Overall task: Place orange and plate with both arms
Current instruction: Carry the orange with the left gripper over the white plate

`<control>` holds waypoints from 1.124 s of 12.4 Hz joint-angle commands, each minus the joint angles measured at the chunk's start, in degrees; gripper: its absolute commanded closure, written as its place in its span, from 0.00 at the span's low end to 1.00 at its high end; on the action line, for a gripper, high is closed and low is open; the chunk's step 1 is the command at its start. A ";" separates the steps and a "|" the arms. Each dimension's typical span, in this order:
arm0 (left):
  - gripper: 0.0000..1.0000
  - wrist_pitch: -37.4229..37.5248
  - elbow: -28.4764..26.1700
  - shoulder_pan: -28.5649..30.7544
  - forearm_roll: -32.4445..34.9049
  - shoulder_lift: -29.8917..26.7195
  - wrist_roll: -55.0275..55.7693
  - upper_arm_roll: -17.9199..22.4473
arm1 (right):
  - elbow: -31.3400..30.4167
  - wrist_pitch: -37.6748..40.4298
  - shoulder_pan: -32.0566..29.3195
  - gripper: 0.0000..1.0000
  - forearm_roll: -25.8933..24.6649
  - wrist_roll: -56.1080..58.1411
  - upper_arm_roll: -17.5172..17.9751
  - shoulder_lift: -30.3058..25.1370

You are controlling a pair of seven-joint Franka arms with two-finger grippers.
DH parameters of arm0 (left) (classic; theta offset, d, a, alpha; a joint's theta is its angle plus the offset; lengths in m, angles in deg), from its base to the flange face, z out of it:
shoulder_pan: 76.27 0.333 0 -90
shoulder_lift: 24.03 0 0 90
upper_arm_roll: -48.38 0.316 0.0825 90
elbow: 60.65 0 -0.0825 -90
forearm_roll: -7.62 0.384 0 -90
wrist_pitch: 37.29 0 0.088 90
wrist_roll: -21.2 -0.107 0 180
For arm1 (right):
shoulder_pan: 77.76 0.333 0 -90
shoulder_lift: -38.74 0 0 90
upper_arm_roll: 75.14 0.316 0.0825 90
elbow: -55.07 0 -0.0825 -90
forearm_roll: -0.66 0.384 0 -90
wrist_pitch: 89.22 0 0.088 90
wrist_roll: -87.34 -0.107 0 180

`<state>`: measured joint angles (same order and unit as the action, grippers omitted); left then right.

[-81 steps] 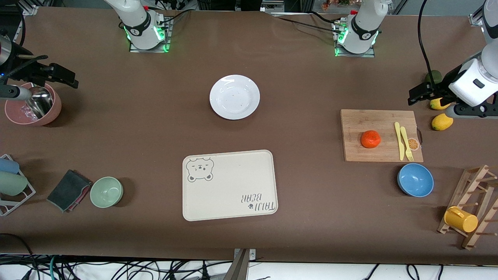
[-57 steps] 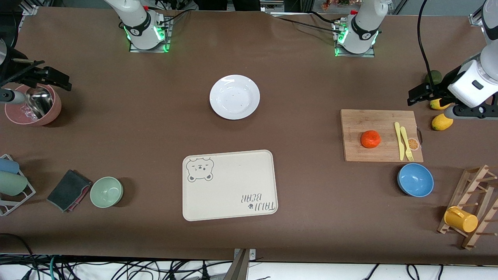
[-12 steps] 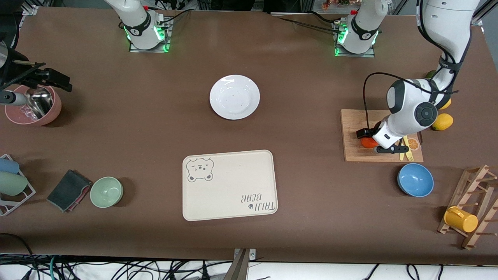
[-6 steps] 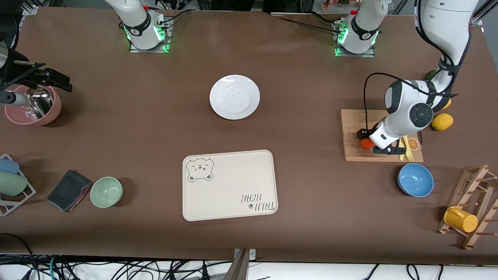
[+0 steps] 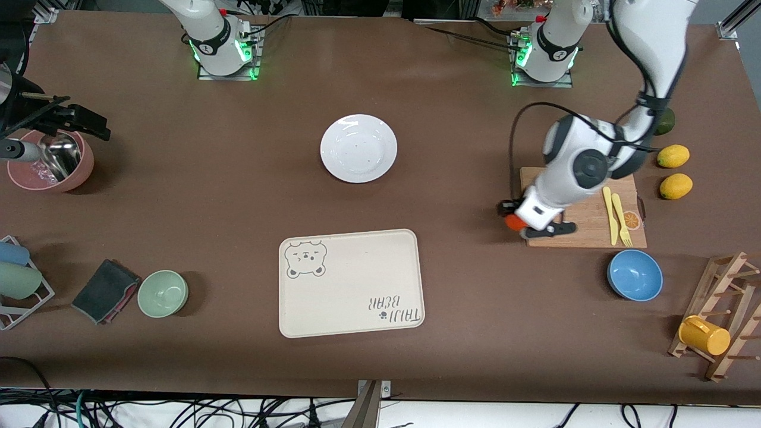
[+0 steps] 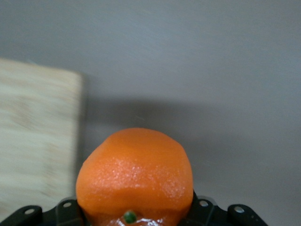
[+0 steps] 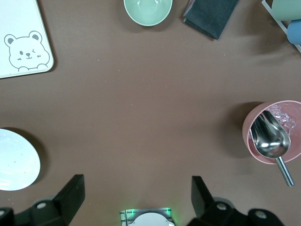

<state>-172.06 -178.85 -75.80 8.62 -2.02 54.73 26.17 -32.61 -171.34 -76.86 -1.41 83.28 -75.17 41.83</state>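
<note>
Front view: brown table (image 5: 178, 196), plate (image 5: 358, 148) resting flat.

The brown table (image 5: 475, 309) bears the plate (image 5: 358, 148), bear tray (image 5: 351, 283) and cutting board (image 5: 594, 214).

Left gripper (image 5: 512, 219) clamped on orange (image 5: 512, 223), over board (image 5: 585, 208) edge; plate (image 5: 358, 148) well apart from board.
</note>
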 commanded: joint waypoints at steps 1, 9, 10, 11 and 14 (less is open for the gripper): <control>1.00 0.92 1.13 -1.87 1.10 0.13 15.72 -8.34 | 1.54 1.09 0.07 0.00 -0.47 0.55 -0.06 0.43; 1.00 0.83 22.13 -29.46 1.98 18.76 43.35 -8.38 | 1.46 1.00 -0.02 0.00 0.22 0.46 -0.06 0.43; 1.00 0.83 22.14 -32.44 2.07 18.94 43.98 -6.63 | 1.45 1.09 -0.02 0.00 0.23 0.46 -0.06 0.43; 1.00 0.83 22.23 -35.60 1.98 18.94 44.34 -3.92 | 1.45 1.09 -0.02 0.00 0.23 0.46 -0.06 0.43; 1.00 0.83 24.68 -40.20 1.98 21.66 46.01 0.41 | 1.45 1.00 -0.11 0.00 0.32 0.46 -0.14 0.43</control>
<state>-172.25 -157.84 -113.99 9.08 17.22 98.98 24.68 -32.56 -171.34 -76.85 -1.39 83.28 -75.18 41.86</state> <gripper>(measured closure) 0.313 0.000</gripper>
